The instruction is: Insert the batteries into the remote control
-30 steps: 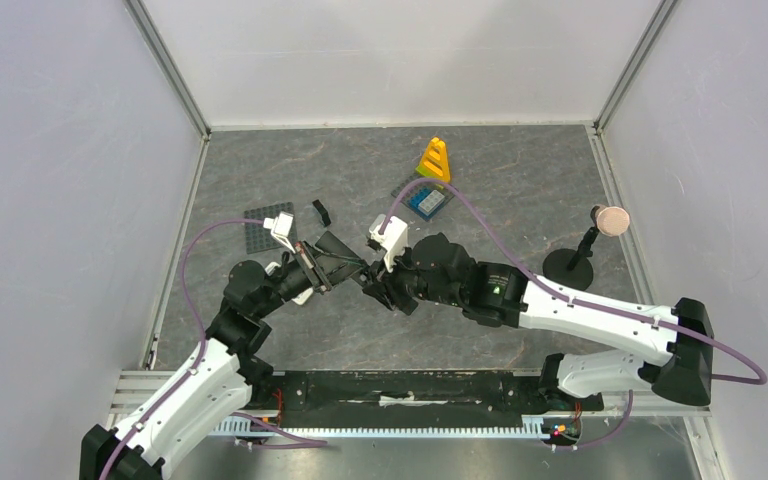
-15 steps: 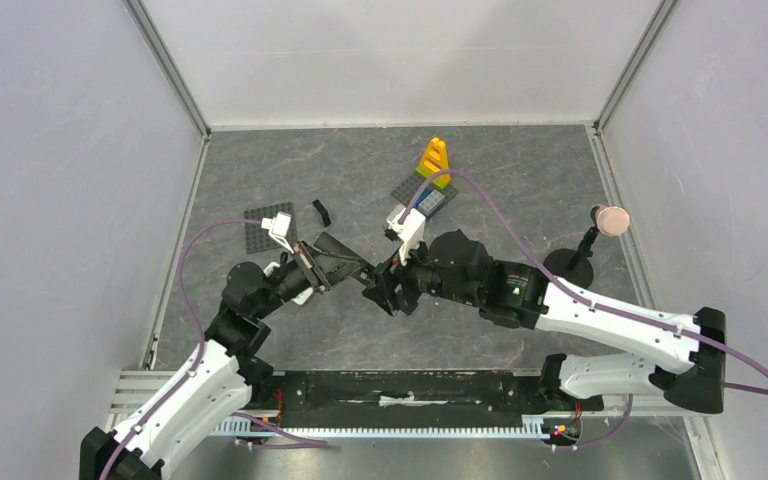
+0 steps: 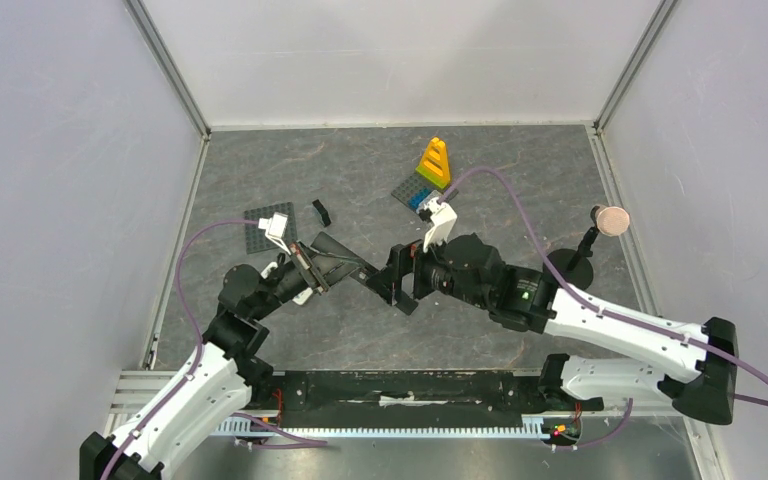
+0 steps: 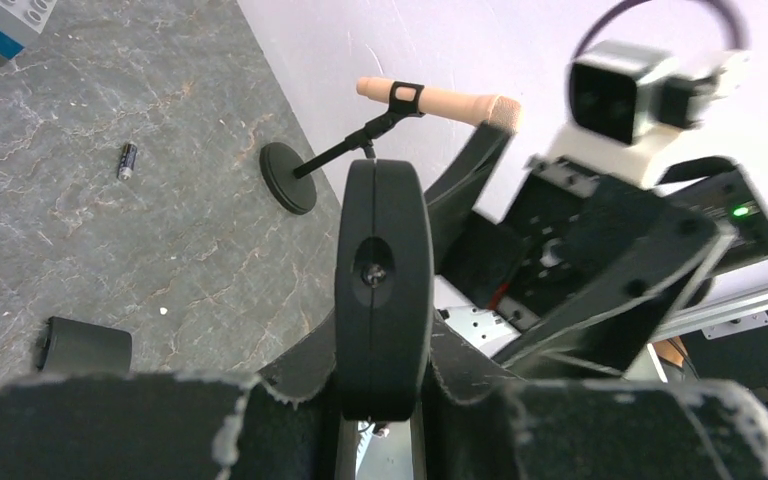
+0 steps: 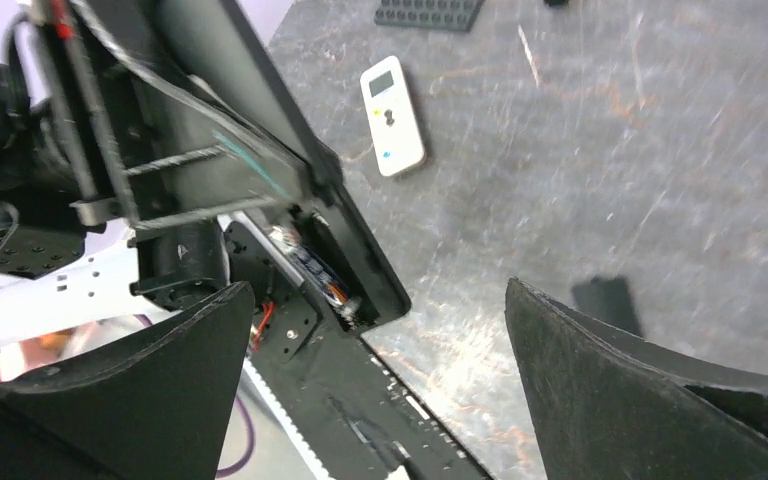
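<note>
My left gripper (image 3: 305,268) is shut on the remote control (image 3: 340,262), a long black bar held off the table and pointing right. Seen end-on in the left wrist view, the remote (image 4: 380,260) sits clamped between the fingers (image 4: 295,365). Its open compartment (image 5: 325,275) shows blue and orange parts inside. My right gripper (image 3: 397,282) stands wide open just past the remote's right end, with nothing between its fingers (image 5: 210,340). One loose battery (image 4: 127,160) lies on the grey table near the stand's base.
A small black cover-like piece (image 4: 85,345) lies below the remote. A small white handset (image 5: 392,117) lies on the table. Further back are a grey studded plate (image 3: 263,230), a black brick piece (image 3: 321,212), a yellow brick stack (image 3: 434,160) and a microphone stand (image 3: 580,255).
My right gripper has opened wide and drawn back to the right, off the remote's end. The left arm holds the remote as before.
</note>
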Action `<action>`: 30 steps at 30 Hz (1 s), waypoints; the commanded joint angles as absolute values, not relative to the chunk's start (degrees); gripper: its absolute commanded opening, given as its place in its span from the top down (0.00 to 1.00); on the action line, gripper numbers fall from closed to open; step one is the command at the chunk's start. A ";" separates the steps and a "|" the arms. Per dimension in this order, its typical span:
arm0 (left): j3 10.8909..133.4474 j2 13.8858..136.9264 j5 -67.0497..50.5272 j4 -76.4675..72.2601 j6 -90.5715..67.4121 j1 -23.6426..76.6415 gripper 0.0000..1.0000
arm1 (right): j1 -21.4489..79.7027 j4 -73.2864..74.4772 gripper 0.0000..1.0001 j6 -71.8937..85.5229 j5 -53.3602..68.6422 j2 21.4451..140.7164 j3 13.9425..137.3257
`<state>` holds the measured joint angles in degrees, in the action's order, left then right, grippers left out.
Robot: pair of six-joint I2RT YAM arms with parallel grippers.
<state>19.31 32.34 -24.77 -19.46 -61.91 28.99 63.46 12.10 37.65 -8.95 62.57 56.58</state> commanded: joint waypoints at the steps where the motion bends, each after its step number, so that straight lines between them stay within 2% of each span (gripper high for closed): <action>1: 20.81 31.72 -25.94 -22.93 -63.23 29.01 0.98 | 63.28 2.62 0.02 52.44 -8.08 61.14 49.49; 7: 20.00 31.67 -26.02 -23.53 -63.57 29.01 0.98 | 63.28 -17.23 0.02 61.31 -3.51 57.53 37.92; 24: 19.69 31.63 -26.71 -24.90 -64.64 29.04 0.98 | 63.19 -20.55 0.02 66.16 -5.21 61.76 40.15; 30: 19.08 31.60 -27.03 -26.07 -65.12 29.01 0.98 | 62.95 -22.58 0.05 69.15 -6.06 63.21 39.90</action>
<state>19.31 32.18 -25.87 -21.65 -63.11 28.99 63.29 -18.79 66.15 -4.19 62.37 38.46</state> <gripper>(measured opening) 0.250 0.964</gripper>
